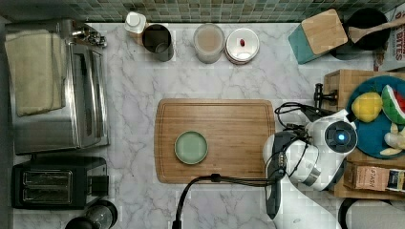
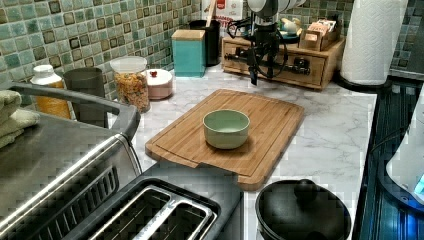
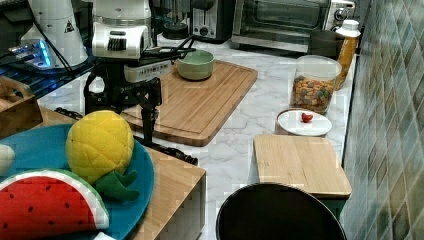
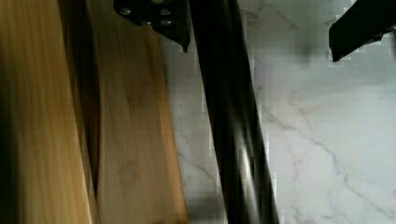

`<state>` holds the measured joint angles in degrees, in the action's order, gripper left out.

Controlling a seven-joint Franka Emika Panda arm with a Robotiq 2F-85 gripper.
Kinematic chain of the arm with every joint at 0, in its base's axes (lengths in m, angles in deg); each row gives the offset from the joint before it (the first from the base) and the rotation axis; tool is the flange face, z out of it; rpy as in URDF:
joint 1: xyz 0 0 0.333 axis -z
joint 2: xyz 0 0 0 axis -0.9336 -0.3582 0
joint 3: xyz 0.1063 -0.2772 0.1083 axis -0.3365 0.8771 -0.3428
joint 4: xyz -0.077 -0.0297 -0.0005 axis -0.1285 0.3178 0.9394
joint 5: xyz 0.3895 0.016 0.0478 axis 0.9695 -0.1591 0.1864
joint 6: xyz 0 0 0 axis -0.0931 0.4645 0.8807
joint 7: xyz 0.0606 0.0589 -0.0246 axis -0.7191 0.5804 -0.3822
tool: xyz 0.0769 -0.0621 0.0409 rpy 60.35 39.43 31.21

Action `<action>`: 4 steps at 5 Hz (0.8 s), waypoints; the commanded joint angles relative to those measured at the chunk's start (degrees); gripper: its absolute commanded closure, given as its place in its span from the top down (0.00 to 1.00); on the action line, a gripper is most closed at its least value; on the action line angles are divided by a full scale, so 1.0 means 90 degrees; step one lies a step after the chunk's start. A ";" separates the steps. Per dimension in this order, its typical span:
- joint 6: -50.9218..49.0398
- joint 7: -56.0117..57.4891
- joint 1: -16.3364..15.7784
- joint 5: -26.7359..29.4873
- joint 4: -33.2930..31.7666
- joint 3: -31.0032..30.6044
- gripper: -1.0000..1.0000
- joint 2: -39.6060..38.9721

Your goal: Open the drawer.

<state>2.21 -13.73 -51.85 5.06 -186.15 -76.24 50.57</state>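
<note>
We see the round green ceramic bowl (image 1: 191, 147) sitting on the flat grooved wooden cutting board (image 1: 229, 119), mid-counter. At the top view's right stands the light-bamboo drawer (image 2: 280, 65) unit, the blue plate (image 1: 377, 138) of plush fruit on top. The black gripper (image 4: 259, 28) straddles the drawer's long black bar handle (image 4: 231, 121), between board and drawer front. At the top view's left, the steel toaster oven (image 1: 57, 86) sits behind the black toaster (image 1: 52, 183).

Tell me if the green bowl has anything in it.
No. In the top view the bowl on the cutting board shows only its bare green inside.
</note>
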 commanded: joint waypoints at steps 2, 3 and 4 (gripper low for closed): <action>-0.0538 0.0370 -0.0521 0.0685 0.0675 -0.1196 1.00 0.0134; -0.0568 -0.0581 -0.0938 0.0666 0.0400 -0.1506 1.00 0.0351; -0.0356 -0.1361 -0.1386 0.0616 -0.0027 -0.1583 1.00 0.0648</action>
<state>-2.21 -19.27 -54.86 7.40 -185.93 -81.26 51.20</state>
